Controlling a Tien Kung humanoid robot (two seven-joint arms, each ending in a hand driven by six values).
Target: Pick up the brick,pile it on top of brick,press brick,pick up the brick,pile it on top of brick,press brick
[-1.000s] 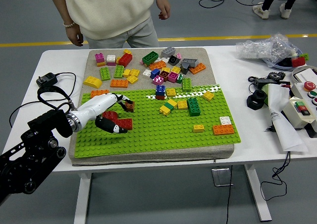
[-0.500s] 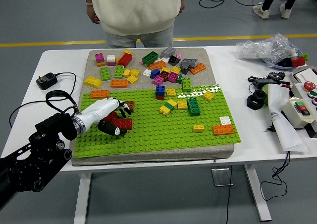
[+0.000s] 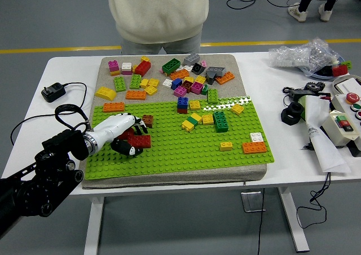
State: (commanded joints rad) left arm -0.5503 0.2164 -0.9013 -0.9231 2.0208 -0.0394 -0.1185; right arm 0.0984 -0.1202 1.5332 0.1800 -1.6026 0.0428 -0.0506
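One hand [image 3: 121,133] is all you have in view, the left one, coming in from the lower left over the green baseplate [image 3: 186,148] with its white fingers [image 3: 125,121] curled down around a red brick [image 3: 138,140]. The brick sits low on the baseplate's left part, and the thumb lies under its near edge, so you have it gripped rather than just touched. Just beyond the fingertips, a small brown brick [image 3: 148,120] stands on the plate, close to the red one but apart from it. Further right on the green, you see a blue brick [image 3: 183,102] stacked on a dark one, a dark green brick [image 3: 220,121], a few yellow bricks [image 3: 192,121] and an orange brick [image 3: 254,147] near the right edge. Loose bricks in many colours lie on the grey mat [image 3: 231,60] behind the plate. A person in a cream sweater [image 3: 158,11] stands at the far side of the white surface [image 3: 271,91]; their hands do not show. A black charger [image 3: 53,92] with its cable lies at the left.
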